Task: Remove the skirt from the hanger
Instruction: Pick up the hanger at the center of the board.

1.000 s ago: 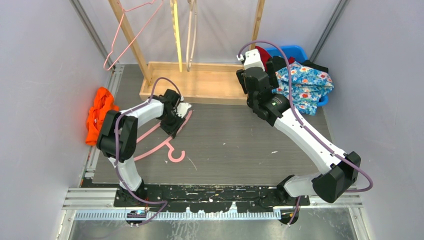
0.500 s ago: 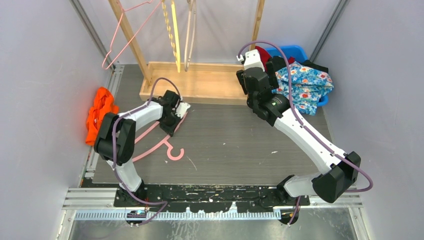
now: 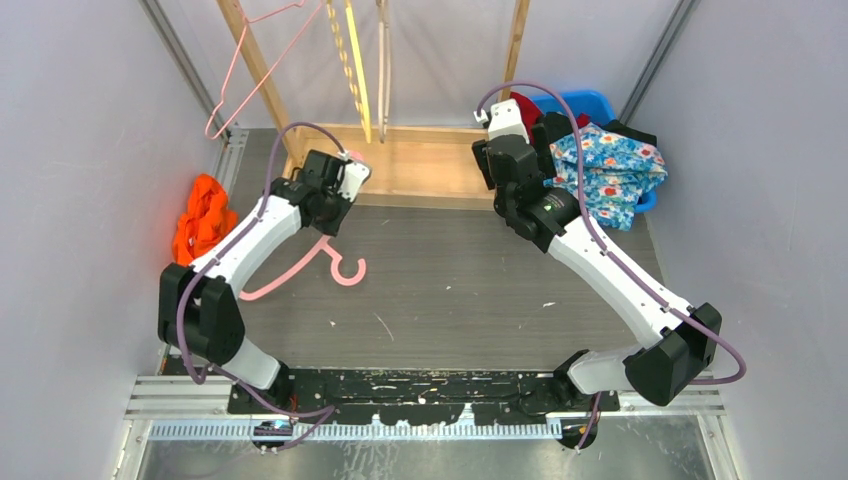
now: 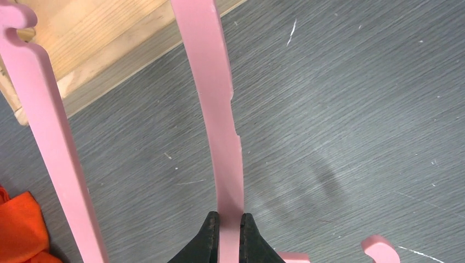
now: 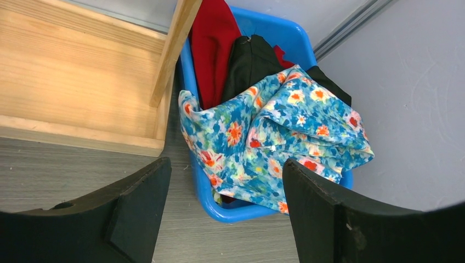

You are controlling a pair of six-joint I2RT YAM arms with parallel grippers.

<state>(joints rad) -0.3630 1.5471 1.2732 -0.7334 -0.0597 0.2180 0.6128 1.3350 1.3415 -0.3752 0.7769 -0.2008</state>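
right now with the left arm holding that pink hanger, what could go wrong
1. The left fingers pinch just one thin arm of the pink hanger; it may swivel or slip out.
2. The hanger's notched end lies over the wooden rack base; it could snag there on the next move.
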